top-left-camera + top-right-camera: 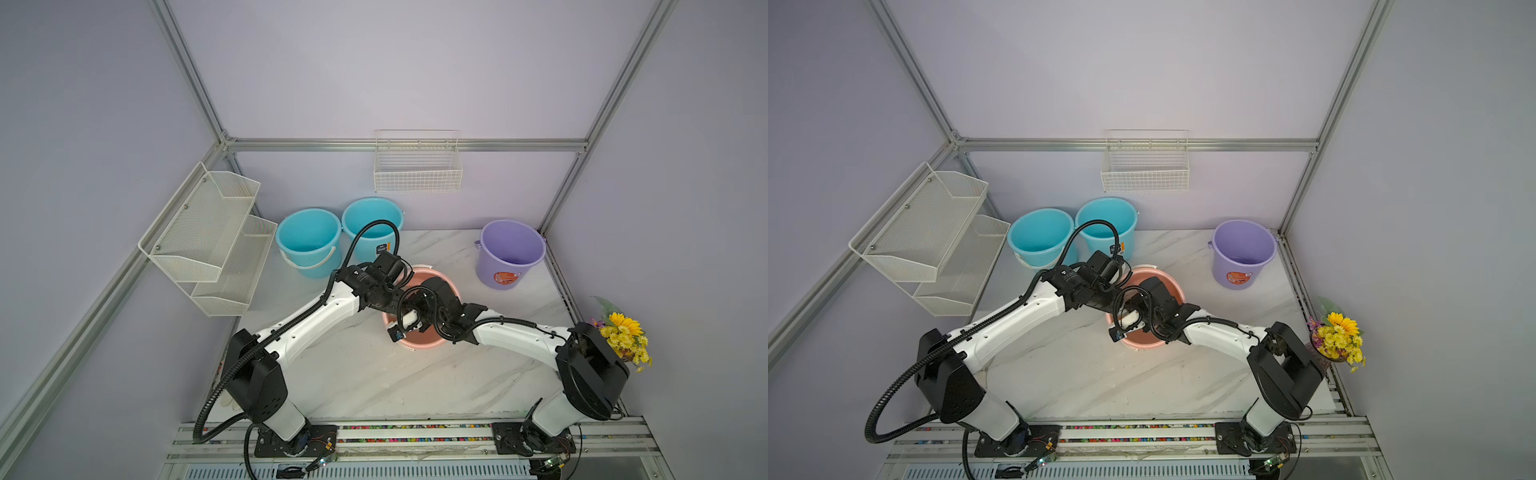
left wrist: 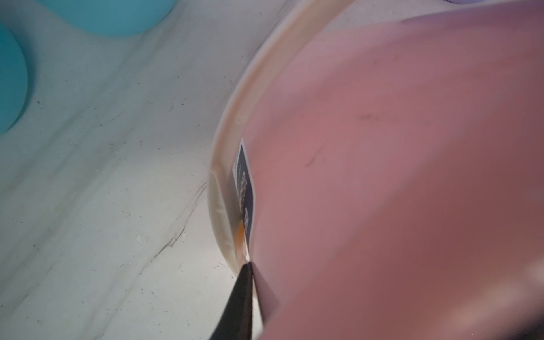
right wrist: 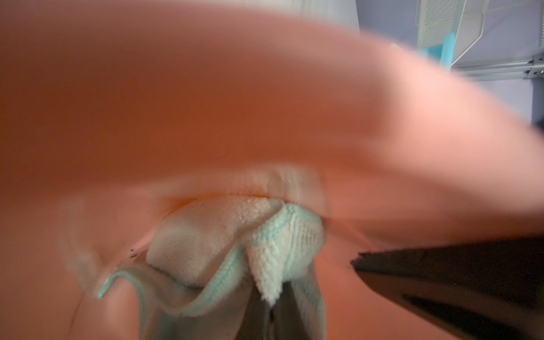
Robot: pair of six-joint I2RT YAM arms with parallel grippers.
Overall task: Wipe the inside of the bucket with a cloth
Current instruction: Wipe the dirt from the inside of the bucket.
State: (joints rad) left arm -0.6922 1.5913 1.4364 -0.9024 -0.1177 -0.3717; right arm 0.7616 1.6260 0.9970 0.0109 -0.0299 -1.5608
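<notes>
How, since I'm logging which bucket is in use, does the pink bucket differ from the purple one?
The pink bucket holds the cloth; the purple bucket looks empty. The left gripper pinches the pink bucket's rim; the purple bucket stands apart, untouched. Both are round, mouths up.

A salmon-pink bucket [image 1: 419, 343] is glowing against a white tabletop [image 1: 374, 374] veined in grey. The cloth [image 3: 206, 250] is showing pale mint green, with ribbed white patches and a deeper mint edging. Two turquoise buckets [image 1: 307, 237] [image 1: 372, 216], a lilac bucket [image 1: 511, 245] carrying an orange label [image 1: 507, 277], and yellow flowers [image 1: 625, 336] are adding brighter notes.
</notes>
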